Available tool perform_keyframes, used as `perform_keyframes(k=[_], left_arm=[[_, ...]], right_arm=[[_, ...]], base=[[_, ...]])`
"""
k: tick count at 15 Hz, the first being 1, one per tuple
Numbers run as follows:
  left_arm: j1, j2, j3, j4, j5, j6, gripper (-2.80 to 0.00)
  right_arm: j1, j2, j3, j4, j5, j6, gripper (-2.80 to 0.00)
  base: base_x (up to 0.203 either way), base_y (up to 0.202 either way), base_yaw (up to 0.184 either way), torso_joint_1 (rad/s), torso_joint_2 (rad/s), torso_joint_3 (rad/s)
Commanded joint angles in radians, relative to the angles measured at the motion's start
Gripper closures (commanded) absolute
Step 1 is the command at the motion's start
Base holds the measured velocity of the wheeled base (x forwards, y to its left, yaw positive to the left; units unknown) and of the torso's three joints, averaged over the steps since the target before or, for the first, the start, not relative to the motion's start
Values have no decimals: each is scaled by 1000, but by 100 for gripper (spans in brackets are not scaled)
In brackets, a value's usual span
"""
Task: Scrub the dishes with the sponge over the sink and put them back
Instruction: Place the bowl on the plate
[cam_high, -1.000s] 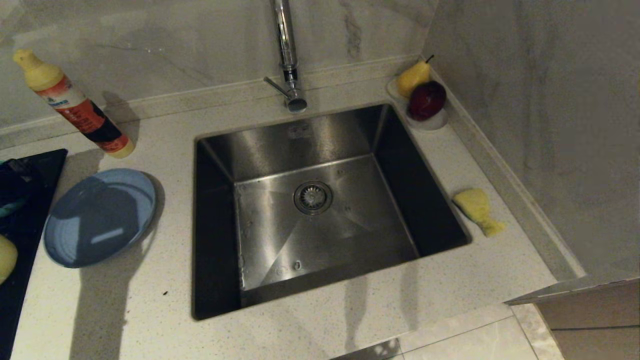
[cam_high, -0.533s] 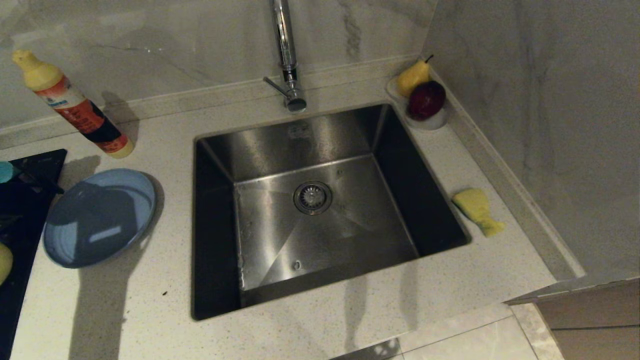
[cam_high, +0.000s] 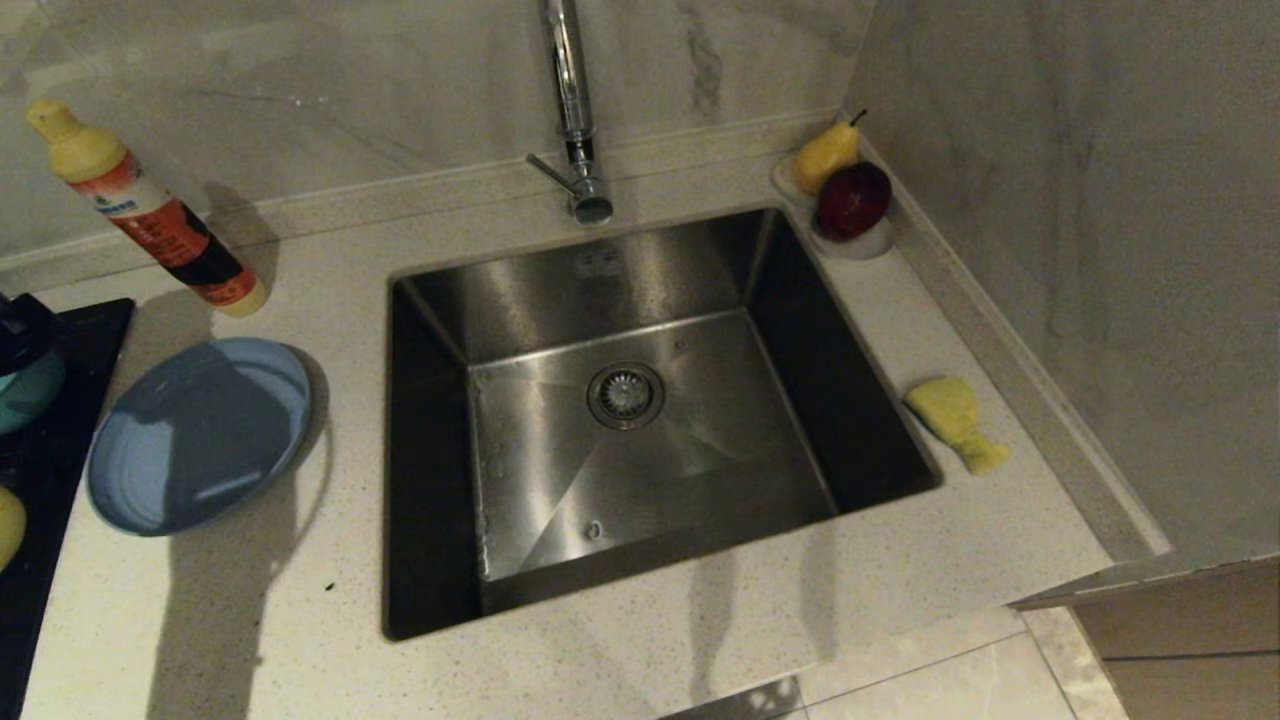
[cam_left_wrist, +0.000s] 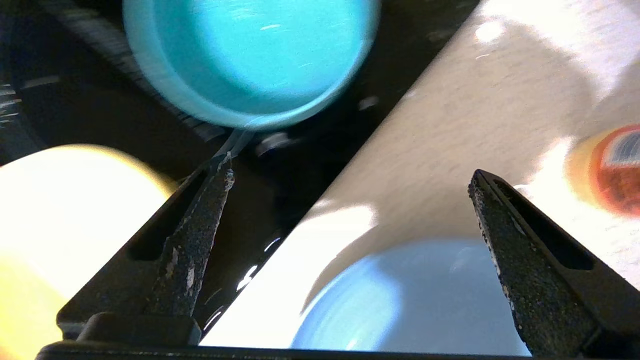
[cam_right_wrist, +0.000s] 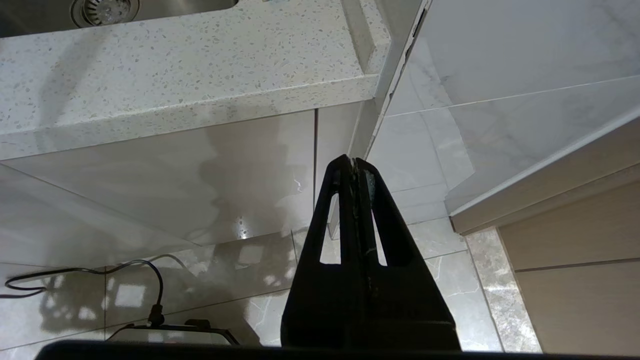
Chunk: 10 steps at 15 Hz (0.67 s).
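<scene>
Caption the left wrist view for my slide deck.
Open left hand above round teal bowl, pale-yellow bowl and light-blue plate.

This is a home kitchen; a square stainless sink (cam_high: 640, 420) with a drain strainer (cam_high: 626, 395) is set into a speckled pale stone countertop (cam_high: 260, 620) under a tall chrome tap (cam_high: 572, 110), with marble-look wall panels behind. Near the left gripper (cam_left_wrist: 350, 190) lie a black cooktop (cam_left_wrist: 75, 105), a dish-soap bottle (cam_high: 150, 212) and crockery; far across the basin from it, a small white dish (cam_high: 862, 245) holds a pear (cam_high: 826, 155) and a red fruit (cam_high: 853, 199); cabinet fronts and floor tiles show below the counter.
</scene>
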Motion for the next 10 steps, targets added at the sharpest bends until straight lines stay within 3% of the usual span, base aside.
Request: perform_keyframes(k=[1,6,10], left_arm=[[-4,-41,-13,117,54,10,-280],[-1,-31,108,135,62,9,-280],[-1,31,127,128,54,-8,-280]], right_arm=[[0,1,0,0,0,0,0],[0,0,0,0,0,0,0],[0,1,0,0,0,0,0]], base=[[0,0,0,0,0,0],[0,0,0,0,0,0],[0,0,0,0,0,0]])
